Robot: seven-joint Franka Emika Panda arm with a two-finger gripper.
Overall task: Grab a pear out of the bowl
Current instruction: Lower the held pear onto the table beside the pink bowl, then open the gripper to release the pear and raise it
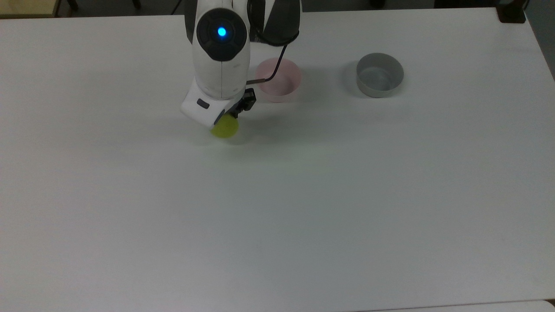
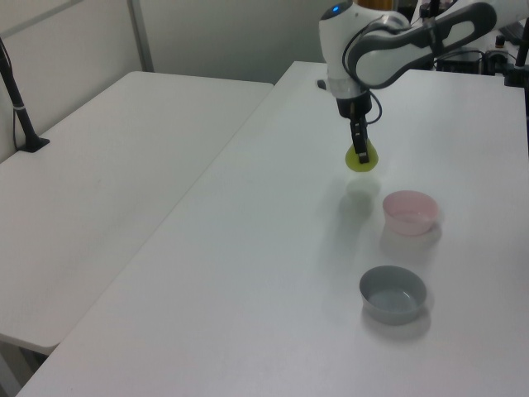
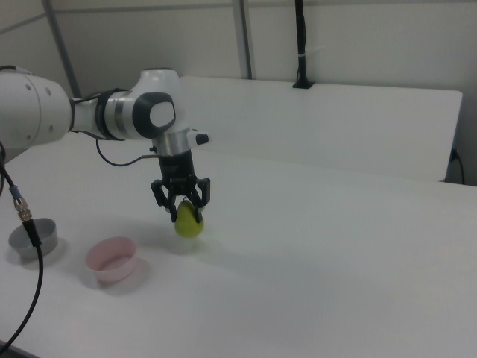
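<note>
White counter (image 1: 303, 216) w/ matte top, evenly lit. Second white table (image 2: 107, 190) butts against it on the left view's left; black pole (image 2: 18, 99) stands on it near the far edge. Pale partition walls (image 3: 358, 41) w/ metal uprights (image 3: 243, 37) behind.

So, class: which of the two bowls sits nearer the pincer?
The pink bowl, right beside the pincer holding the pear; the grey bowl sits farther off.

pear (image 1: 226, 128) top hidden under arm, bowl (image 1: 289, 82) rim partly covered
</note>
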